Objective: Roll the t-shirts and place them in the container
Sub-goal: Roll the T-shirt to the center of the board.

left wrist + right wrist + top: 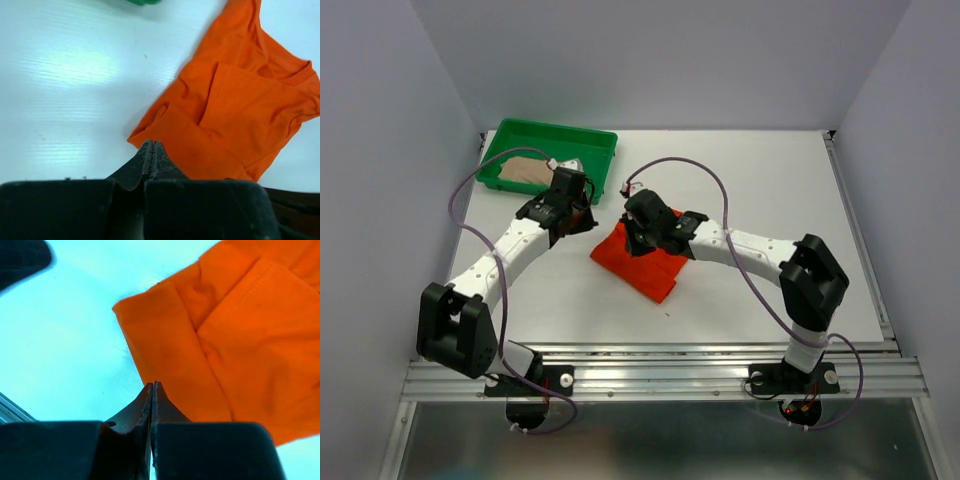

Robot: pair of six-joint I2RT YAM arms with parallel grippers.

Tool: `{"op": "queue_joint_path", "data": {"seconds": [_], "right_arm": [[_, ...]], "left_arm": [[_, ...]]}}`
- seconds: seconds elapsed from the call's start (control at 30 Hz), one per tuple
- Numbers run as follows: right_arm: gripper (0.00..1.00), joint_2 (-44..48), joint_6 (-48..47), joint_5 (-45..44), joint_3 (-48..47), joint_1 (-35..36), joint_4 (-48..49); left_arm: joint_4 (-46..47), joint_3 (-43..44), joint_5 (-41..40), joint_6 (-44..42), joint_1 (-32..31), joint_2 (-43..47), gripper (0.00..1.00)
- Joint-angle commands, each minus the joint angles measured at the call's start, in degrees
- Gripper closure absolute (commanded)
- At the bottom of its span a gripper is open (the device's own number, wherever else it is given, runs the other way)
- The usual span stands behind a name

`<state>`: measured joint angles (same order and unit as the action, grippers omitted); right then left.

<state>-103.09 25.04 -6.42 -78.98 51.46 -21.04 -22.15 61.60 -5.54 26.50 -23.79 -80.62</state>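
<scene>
The orange-red t-shirt (642,264) lies folded into a rough rectangle on the white table, mid-centre. It also shows in the left wrist view (235,115) and the right wrist view (235,340), with a sleeve folded over its top. The beige t-shirt (524,172) lies bunched in the green tray. My left gripper (582,222) is shut and empty; its tip (151,143) is in the air by the shirt's left corner. My right gripper (638,240) is shut and empty; its tip (152,385) is over the shirt.
The green tray (585,135) stands at the back left, just behind my left wrist; its edge shows in the left wrist view (142,1). Grey walls close in the table on three sides. A metal rail runs along the near edge (660,368).
</scene>
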Motion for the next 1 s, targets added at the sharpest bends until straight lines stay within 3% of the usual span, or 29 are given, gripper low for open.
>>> {"op": "queue_joint_path", "data": {"seconds": [0.0, 0.23, 0.4, 0.6, 0.63, 0.7, 0.8, 0.97], "right_arm": [[0.99, -6.4, -0.2, 2.6, -2.0, 0.4, 3.2], [0.99, -14.2, -0.7, 2.0, -2.0, 0.4, 3.1], [0.95, -4.5, -1.3, 1.3, -3.6, 1.5, -0.1], [0.71, 1.1, -5.3, -4.6, -6.5, 3.1, -7.9], [0.58, 1.7, -6.7, -6.1, -6.9, 4.9, -10.6], [0.42, 2.6, -8.4, -11.0, -6.6, 7.0, -12.5], [0.29, 2.5, -11.1, -18.9, -4.1, 11.0, -12.3], [0.21, -0.9, -16.8, -30.7, -0.9, 16.8, -10.3]], "left_arm": [[-4.6, 2.8, -2.1, -1.5, 3.0, 4.0, 1.00], [-4.4, 0.8, -0.1, -2.0, 5.6, 7.6, 1.00], [-4.7, -0.1, -0.2, -1.9, 5.7, 8.5, 1.00], [-3.3, -0.4, 0.4, -1.5, 5.8, 9.3, 1.00], [-3.4, -0.3, -0.6, -1.3, 5.8, 9.6, 1.00], [-3.6, -0.3, -1.9, -0.6, 5.9, 10.1, 1.00], [-3.9, -0.2, -3.2, 0.0, 6.8, 11.1, 1.00], [-4.4, 0.3, -3.3, 0.0, 7.9, 12.1, 1.00]]}}
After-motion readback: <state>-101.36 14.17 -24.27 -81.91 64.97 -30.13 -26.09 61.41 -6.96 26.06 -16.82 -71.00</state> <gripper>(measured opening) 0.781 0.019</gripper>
